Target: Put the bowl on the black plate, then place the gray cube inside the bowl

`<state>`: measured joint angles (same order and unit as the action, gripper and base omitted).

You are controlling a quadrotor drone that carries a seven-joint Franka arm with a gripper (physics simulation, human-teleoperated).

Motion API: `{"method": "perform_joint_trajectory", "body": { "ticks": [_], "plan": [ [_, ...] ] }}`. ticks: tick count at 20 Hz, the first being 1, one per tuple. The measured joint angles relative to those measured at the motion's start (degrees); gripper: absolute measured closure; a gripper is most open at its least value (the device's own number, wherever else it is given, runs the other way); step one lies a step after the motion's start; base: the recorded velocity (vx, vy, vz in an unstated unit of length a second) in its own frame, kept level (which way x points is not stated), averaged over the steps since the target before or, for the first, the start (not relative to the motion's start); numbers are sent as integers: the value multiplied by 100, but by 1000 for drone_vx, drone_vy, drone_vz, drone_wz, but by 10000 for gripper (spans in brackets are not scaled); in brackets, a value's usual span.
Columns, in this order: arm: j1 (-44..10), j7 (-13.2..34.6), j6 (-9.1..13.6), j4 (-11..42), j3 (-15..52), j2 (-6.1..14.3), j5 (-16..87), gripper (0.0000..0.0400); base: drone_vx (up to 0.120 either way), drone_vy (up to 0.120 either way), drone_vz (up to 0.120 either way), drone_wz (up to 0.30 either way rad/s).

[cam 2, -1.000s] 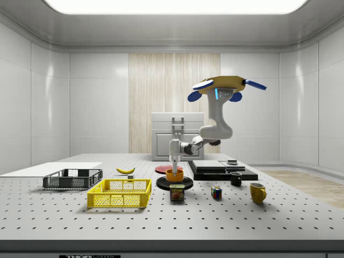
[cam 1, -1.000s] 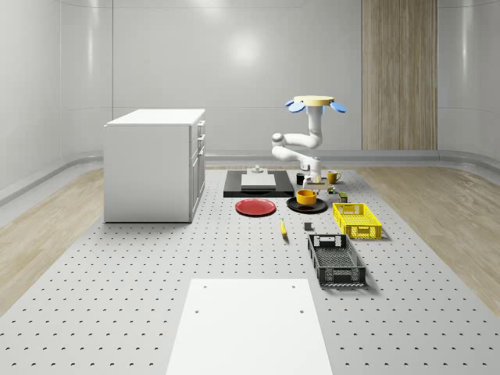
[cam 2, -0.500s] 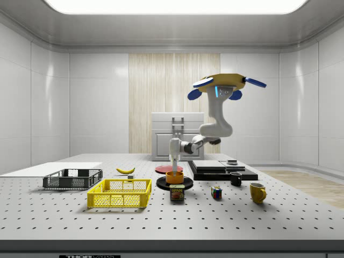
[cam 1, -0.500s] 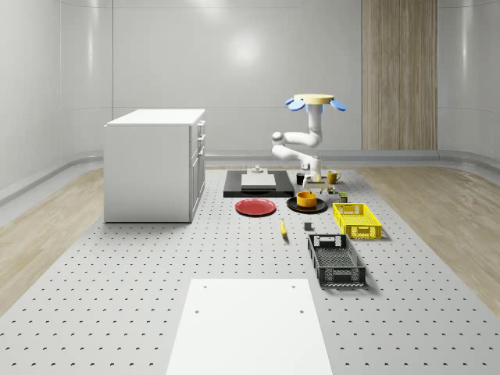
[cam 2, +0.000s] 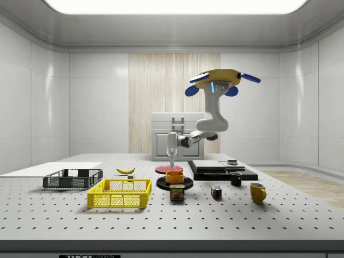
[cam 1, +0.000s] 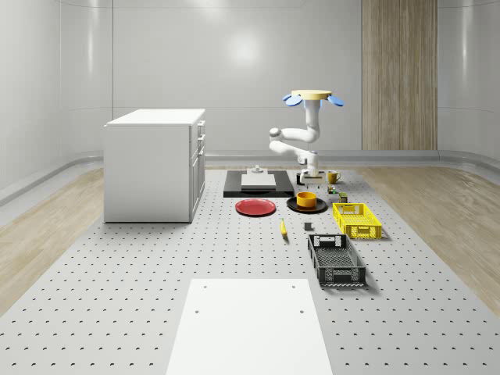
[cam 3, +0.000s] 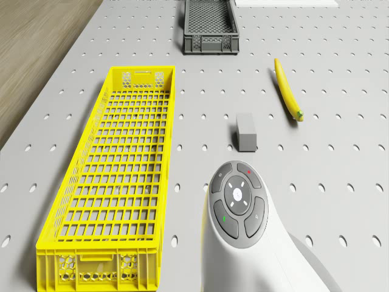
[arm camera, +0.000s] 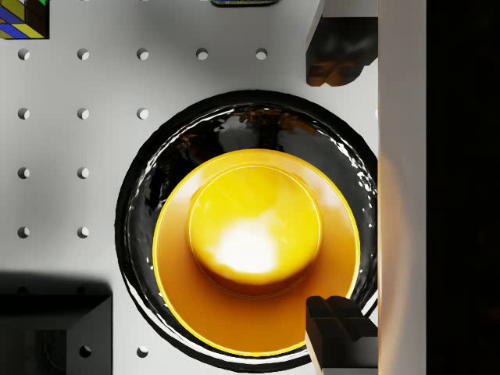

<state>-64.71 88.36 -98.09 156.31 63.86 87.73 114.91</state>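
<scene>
We see the bowl (arm camera: 256,250) seated on the plate (arm camera: 156,176); our hand (arm camera: 337,187), fingers apart (empty), hovers above, cube (cam 3: 245,132) next.

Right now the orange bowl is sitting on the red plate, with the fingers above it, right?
Not quite. The orange bowl sits on the black plate, not the red one, as the wrist view shows; the red plate lies bare beside it. The fingers are indeed above the bowl.

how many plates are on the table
2: a black plate with the orange bowl sitting on it, and a red plate beside it toward the whole-scene view's left. None looks hidden.
</scene>
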Motion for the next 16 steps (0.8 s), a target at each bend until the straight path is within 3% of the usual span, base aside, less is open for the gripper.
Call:
{"method": "perform_joint_trajectory", "body": {
  "ticks": [11, 16],
  "plan": [
    [22, -14, 40, 8, 7, -36, 8, 0, 120, -120, 0, 0],
    [30, -20, 54, 9, 6, -51, 14, 0, 120, -8, 0, 0]
  ]
}}
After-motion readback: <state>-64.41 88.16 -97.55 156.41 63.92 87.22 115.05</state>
